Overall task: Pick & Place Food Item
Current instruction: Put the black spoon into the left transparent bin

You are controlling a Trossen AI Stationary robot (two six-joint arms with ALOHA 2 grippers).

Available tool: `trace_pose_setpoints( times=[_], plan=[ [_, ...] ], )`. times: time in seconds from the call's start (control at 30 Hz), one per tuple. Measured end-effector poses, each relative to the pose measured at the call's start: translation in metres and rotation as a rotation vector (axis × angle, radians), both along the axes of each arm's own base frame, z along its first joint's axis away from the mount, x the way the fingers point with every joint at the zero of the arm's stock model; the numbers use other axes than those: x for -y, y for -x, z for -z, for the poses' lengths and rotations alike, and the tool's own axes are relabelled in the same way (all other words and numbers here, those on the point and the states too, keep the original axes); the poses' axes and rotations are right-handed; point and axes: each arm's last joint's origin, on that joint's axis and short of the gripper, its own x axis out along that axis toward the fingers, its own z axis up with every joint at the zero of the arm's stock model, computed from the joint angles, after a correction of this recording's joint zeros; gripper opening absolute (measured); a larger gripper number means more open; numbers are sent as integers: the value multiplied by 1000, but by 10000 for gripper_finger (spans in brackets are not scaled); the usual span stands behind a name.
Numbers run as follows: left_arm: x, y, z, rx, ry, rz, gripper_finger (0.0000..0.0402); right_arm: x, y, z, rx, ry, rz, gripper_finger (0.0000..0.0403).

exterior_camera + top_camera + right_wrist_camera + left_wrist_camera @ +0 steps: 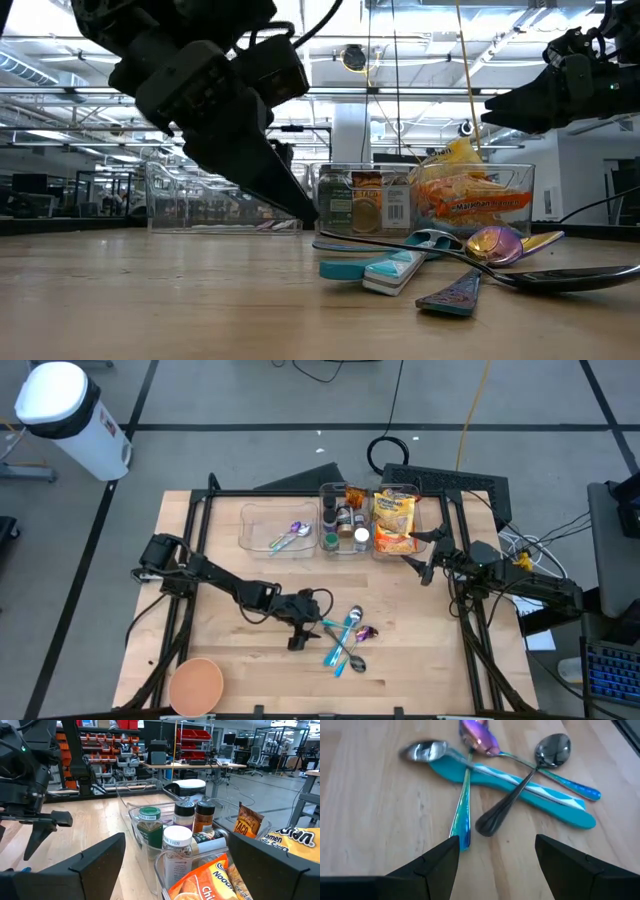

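Teal spatula (520, 785) under crossed spoons (470, 795)

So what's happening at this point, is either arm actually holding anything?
Neither arm holds anything. The left gripper is open, low over the table beside a loose pile of spoons, its fingers pointing at them in its wrist view. The right gripper is open too, hovering by the clear bins that hold spice jars and snack bags. One spoon already lies in the left bin.
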Motion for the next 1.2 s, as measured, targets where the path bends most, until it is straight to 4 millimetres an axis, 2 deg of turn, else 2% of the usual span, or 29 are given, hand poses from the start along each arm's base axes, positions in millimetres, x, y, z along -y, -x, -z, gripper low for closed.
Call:
trace_pose_setpoints(
  times=[0.13, 0.3, 0.43, 0.53, 0.77, 1.03, 1.1, 1.2],
  plan=[
    [-1, 0, 0, -14, 39, -36, 269, 0, 0, 0, 0, 0, 0, 348],
    [2, 0, -1, 32, -62, 43, 269, 0, 0, 0, 0, 0, 0, 348],
    [3, -5, -4, 118, -103, 24, 268, 0, 0, 0, 0, 0, 0, 348],
    [3, -11, 2, 169, -89, 27, 268, 0, 0, 0, 0, 0, 0, 348],
    [8, -17, 26, 133, -107, 149, 268, 0, 0, 0, 0, 0, 0, 348],
    [6, -23, 25, 112, -129, 153, 268, 0, 0, 0, 0, 0, 0, 348],
    [6, -23, 25, 111, -131, 151, 260, 0, 0, 0, 0, 0, 0, 348],
    [6, -23, 25, 113, -132, 151, 227, 0, 0, 0, 0, 0, 0, 348]
  ],
)
